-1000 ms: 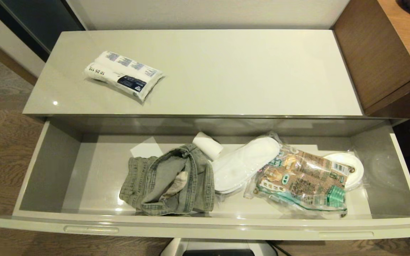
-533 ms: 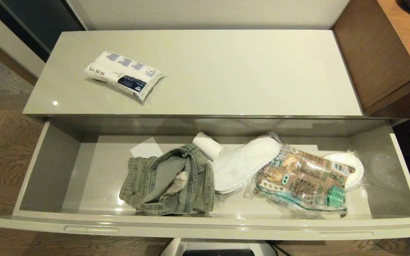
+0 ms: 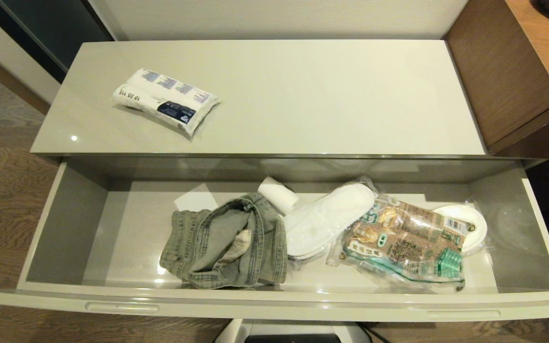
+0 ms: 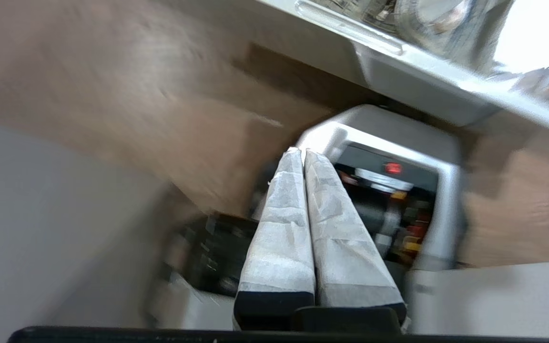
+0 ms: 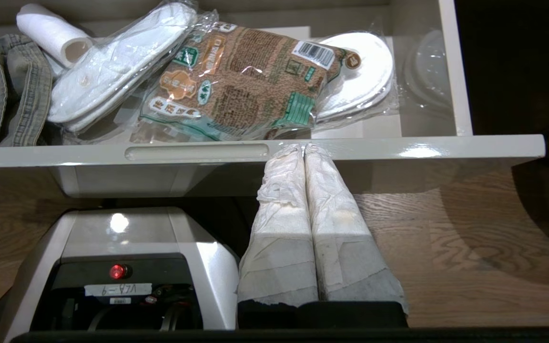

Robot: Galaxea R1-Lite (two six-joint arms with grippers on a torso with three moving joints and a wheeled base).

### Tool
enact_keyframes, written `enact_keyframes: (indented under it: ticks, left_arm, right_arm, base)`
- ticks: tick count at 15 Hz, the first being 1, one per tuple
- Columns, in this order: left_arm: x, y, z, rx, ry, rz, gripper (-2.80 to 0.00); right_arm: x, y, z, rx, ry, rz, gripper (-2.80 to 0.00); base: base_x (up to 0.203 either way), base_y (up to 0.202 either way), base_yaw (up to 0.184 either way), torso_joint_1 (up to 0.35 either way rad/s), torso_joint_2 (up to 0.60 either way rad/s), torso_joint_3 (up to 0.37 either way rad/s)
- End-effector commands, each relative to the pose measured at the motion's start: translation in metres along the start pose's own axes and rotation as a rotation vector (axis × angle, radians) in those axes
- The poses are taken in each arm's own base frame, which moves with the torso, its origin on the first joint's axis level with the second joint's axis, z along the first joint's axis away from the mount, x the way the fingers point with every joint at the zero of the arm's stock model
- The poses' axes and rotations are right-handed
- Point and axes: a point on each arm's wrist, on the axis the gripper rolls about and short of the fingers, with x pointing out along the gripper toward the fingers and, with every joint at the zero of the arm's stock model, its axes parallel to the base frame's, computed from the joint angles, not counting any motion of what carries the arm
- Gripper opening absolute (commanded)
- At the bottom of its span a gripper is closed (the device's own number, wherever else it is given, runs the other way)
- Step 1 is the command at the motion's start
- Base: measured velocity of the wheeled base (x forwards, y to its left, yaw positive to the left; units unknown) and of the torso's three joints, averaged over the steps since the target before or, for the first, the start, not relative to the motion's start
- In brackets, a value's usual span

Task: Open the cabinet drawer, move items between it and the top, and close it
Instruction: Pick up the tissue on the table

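Cream-beige glossy top (image 3: 303, 95) is carrying the white plastic pack (image 3: 166, 101) toward its left end, long axis lying on a diagonal from back-left to front-right. Drawer (image 3: 274, 305) is standing fully open w/ the clear crinkly bag (image 3: 405, 243) of brown contents lying in its right half, partly on top of the wrapped white slippers (image 3: 324, 221); bag's long axis is running roughly left-right w/ a slight slant. Denim garment (image 3: 227, 245) is sitting mid-drawer, a white roll (image 3: 278, 194) just behind it. Both arms are hanging low, below the drawer front and out of the head view. Right claw (image 5: 304, 148) is closed on nothing, tips pointing forward and down at the drawer front lip right beside the right handle recess (image 5: 197, 152), so the bag is lying just over that lip, ahead and slightly to the robot's left of the tips. Left claw (image 4: 302, 152) is also closed and empty, aimed down toward the robot's base (image 4: 389, 176), well apart from either item. Judging by this, the right arm is nearer the bag and probably takes it to the top; it'd need to rise over the lip, open, and approach across the bag's short axis.
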Motion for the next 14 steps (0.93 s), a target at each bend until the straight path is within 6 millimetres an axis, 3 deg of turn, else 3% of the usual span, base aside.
enact_keyframes:
  ticks: [1, 3, 5, 10, 14]
  left_arm:
    - [0.004, 0.007, -0.02, 0.094, -0.069, -0.006, -2.8]
    - [0.02, 0.01, -0.024, 0.222, -0.153, 0.065, -2.8]
    - [0.027, 0.006, -0.01, 0.26, -0.116, 0.123, -2.8]
    - [0.039, -0.001, 0.013, 0.169, -0.013, 0.153, -2.8]
    - [0.037, -0.011, 0.041, 0.045, 0.254, 0.176, -2.8]
  right_arm:
    - [0.0, 0.0, -0.001, -0.001, -0.005, 0.0, -2.8]
    - [0.0, 0.0, -0.001, 0.001, -0.005, 0.0, -2.8]
    - [0.0, 0.0, -0.001, -0.001, -0.005, 0.0, -2.8]
    - [0.0, 0.0, -0.001, -0.001, -0.005, 0.0, -2.8]
    - [0.0, 0.0, -0.001, 0.001, -0.005, 0.0, -2.8]
  base:
    - [0.0, 0.0, 0.0, 0.0, 0.0, 0.0]
    - [0.0, 0.0, 0.0, 0.0, 0.0, 0.0]
    - [0.0, 0.0, 0.0, 0.0, 0.0, 0.0]
    - [0.0, 0.0, 0.0, 0.0, 0.0, 0.0]
    - [0.0, 0.0, 0.0, 0.0, 0.0, 0.0]
